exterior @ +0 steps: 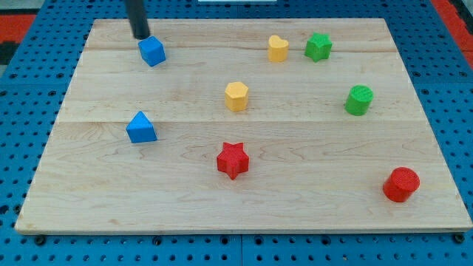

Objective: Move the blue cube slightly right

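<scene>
Wooden table (310,214), my tip (140,35) set at the blue cube (152,51): the approach step looks done, the push not yet.

No hand exists here, only a rod, so nothing spreads or pinches. The cube lies toward the table's 11 o'clock corner, my tip at its 10 o'clock, seemingly touching, though the contact is hard to see. Next, I judge, a short push toward 3 o'clock, stopped early. There are no containers; the blue triangular block (140,128) sits well apart at 6 o'clock.

Right of the blue cube (152,51), board lies open until the yellow heart-like block (278,48).
</scene>
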You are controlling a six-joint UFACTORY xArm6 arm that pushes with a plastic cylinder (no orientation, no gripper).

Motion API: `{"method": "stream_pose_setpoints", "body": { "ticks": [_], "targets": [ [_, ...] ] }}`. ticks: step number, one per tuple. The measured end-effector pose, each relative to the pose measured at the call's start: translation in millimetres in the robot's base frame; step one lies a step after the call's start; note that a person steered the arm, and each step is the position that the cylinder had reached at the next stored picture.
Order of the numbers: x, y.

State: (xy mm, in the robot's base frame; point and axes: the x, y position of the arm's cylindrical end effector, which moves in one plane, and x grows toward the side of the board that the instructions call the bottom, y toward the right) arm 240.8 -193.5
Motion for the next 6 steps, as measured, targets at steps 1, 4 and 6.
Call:
{"method": "stream_pose_setpoints", "body": {
  "ticks": [1, 4, 6],
  "targets": [
    [0, -2],
    [24, -22],
    [33, 45]
  ]
}}
